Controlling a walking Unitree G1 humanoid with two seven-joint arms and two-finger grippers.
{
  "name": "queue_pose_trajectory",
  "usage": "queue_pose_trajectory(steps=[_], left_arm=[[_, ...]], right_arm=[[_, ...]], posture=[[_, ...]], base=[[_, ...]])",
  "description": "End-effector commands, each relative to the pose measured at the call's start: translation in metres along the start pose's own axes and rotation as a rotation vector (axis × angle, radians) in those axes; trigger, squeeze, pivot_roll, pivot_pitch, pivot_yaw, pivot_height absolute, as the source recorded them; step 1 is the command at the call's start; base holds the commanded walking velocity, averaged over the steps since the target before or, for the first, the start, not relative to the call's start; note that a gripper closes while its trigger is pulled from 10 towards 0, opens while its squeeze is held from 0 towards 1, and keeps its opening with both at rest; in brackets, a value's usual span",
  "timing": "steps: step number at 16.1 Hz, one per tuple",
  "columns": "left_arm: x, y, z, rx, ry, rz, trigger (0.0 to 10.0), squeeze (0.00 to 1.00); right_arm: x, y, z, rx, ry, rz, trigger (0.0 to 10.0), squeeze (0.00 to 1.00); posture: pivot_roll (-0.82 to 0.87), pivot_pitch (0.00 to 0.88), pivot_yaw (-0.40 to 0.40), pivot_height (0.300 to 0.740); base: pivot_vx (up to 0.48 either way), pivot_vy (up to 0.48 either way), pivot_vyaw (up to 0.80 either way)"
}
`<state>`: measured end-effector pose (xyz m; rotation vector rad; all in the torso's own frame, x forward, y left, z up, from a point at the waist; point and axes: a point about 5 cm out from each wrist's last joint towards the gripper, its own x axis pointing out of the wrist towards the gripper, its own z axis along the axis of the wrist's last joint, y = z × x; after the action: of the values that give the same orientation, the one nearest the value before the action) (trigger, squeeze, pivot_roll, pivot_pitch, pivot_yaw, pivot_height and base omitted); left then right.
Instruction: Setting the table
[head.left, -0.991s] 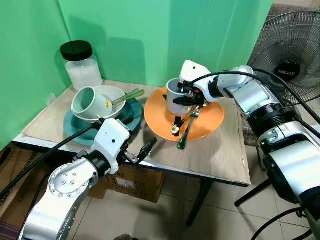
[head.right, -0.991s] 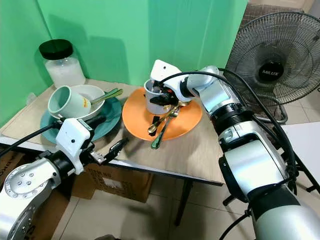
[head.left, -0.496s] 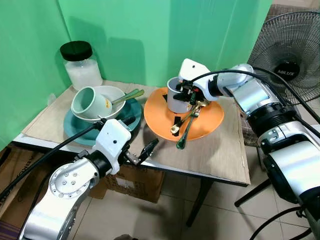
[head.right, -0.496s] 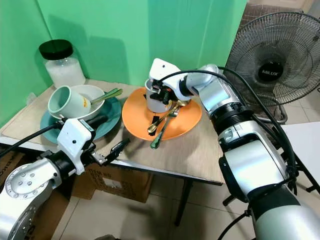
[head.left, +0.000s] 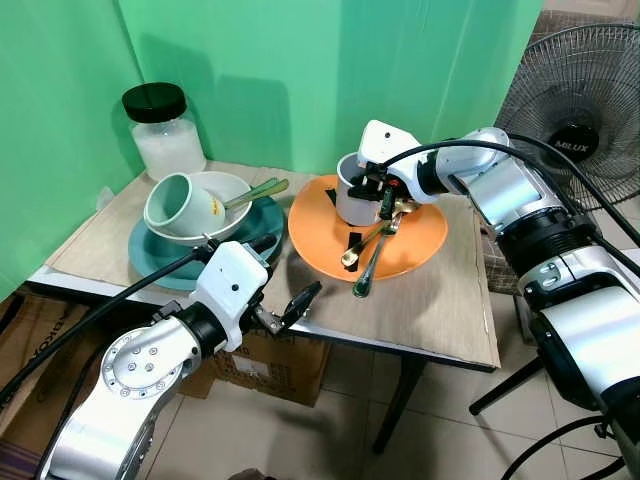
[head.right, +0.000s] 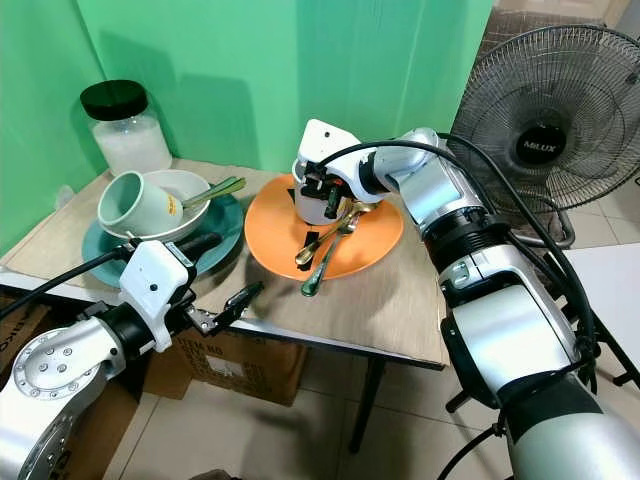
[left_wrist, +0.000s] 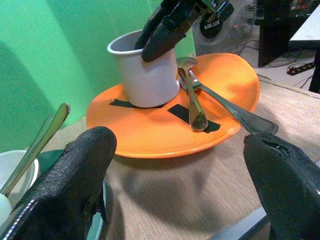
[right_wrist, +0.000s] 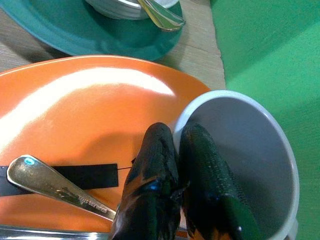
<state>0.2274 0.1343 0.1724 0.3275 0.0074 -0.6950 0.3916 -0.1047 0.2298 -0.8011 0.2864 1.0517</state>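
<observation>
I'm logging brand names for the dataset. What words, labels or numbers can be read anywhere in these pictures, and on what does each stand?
"MILUX": white letters on the black hub of the standing fan, behind the table on the robot's right.
A small yellow mark on the pale green mug lying in the white bowl: too small to read.
The jar, orange plate and grey cup bear no readable text.

The right claw, pinching the grey cup's rim, has tipped it leftward.
</observation>
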Motion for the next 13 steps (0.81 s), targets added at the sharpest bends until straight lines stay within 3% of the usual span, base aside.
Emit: queue_pose_trajectory(steps=[1, 4, 7, 10, 13], left_arm=[[0.001, -0.001, 0.0, 0.018, -0.001, -0.014, 10.0, 0.0], [0.001, 0.0, 0.0, 0.023, 0.0, -0.015, 10.0, 0.0], [0.001, 0.004, 0.002, 0.031, -0.008, 0.01, 10.0, 0.0], [0.001, 0.006, 0.003, 0.033, -0.016, 0.028, 10.0, 0.0], [0.002, 0.009, 0.005, 0.039, -0.027, 0.069, 10.0, 0.0]], right_arm=[[-0.002, 0.001, -0.002, -0.001, 0.01, 0.005, 0.0, 0.0], [-0.003, -0.001, 0.0, 0.008, -0.016, -0.021, 0.0, 0.0], [-0.013, -0.011, 0.018, 0.058, -0.159, -0.089, 0.0, 0.0], [-0.026, -0.018, 0.027, 0.079, -0.236, -0.142, 0.0, 0.0], [-0.041, -0.018, 0.036, 0.104, -0.391, -0.207, 0.0, 0.0]], posture=[[-0.04, 0.0, 0.018, 0.74], [-0.04, 0.0, 0.019, 0.74], [-0.04, 0.005, 0.017, 0.74], [-0.04, 0.007, 0.015, 0.74], [-0.03, 0.007, 0.007, 0.74]], base=[[0.0, 0.0, 0.0], [0.0, 0.0, 0.0], [0.0, 0.0, 0.0], [0.0, 0.0, 0.0], [0.0, 0.0, 0.0]])
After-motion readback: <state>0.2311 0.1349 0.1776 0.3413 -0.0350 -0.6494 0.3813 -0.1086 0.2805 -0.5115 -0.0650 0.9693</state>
